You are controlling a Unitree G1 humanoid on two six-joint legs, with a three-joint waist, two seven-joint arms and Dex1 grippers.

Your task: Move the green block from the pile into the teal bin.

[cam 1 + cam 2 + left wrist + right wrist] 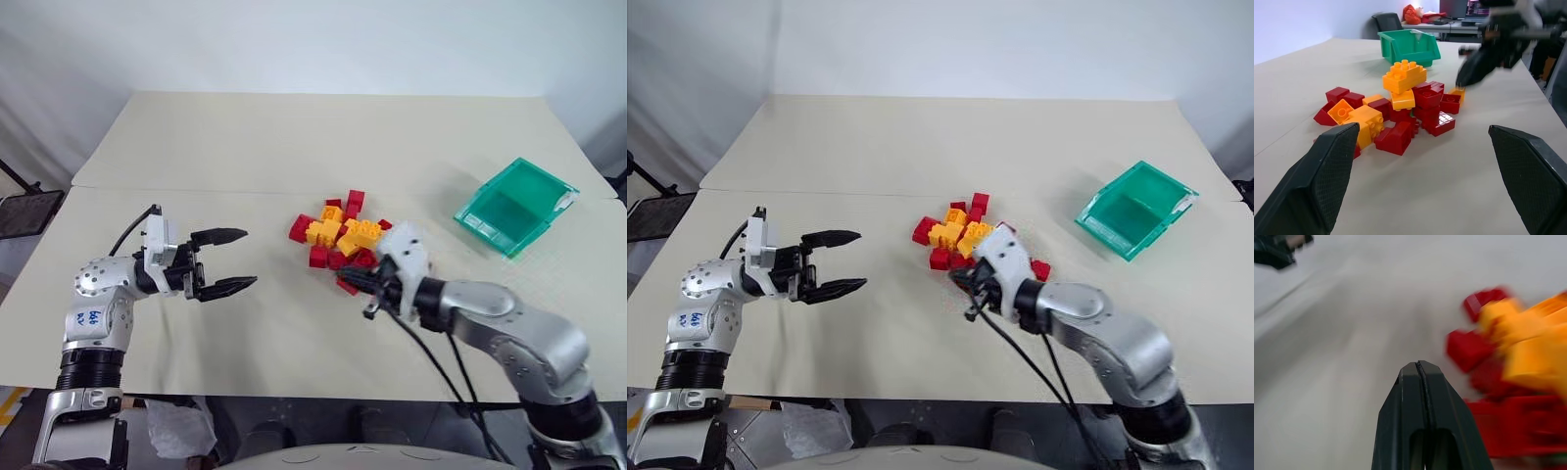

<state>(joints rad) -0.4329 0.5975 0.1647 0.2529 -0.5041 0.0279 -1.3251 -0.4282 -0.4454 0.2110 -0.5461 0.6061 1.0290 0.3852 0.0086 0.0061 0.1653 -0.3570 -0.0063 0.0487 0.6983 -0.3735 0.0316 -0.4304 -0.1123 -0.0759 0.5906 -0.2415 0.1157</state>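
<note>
The pile point(343, 233) of red and yellow bricks lies at the table's middle. The green block is hidden. The teal bin point(514, 206) stands tilted at the right, well apart from the pile, and also appears behind the bricks in the left wrist view point(1409, 46). My right gripper point(358, 281) is shut with nothing between its fingers point(1418, 382), its tip at the pile's near edge beside red bricks point(1469, 350). My left gripper point(249, 258) hangs open to the left of the pile, pointing at it, with a wide stretch of table between them.
The beige table point(294, 147) has a seam running across it behind the pile. Black cables point(441, 362) hang from my right arm over the near edge. A dark stand point(24, 211) sits off the table's left side.
</note>
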